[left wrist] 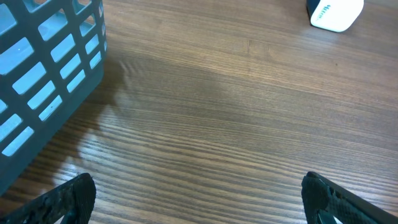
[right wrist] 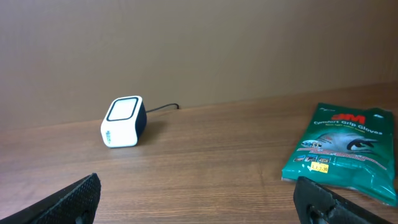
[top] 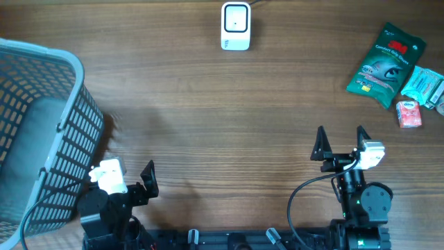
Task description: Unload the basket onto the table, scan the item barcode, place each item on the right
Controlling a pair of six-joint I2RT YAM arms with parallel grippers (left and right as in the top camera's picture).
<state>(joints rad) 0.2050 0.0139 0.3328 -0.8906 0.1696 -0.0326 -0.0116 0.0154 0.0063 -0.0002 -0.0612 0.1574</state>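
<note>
A white barcode scanner (top: 235, 26) with a dark window stands at the table's far middle; it also shows in the left wrist view as the scanner (left wrist: 334, 14) and in the right wrist view as the scanner (right wrist: 123, 121). A green glove packet (top: 386, 64) lies flat at the far right, the same packet (right wrist: 344, 150) ahead and right of my right gripper. My right gripper (top: 340, 140) is open near the front right, empty. My left gripper (top: 135, 182) is open at the front left, nothing between its fingers (left wrist: 71, 196).
A grey-blue slatted basket (top: 41, 132) fills the left side, close beside my left arm, its wall (left wrist: 43, 81) near the left finger. A light blue packet (top: 424, 86) and a small pink packet (top: 408, 114) lie at the right edge.
</note>
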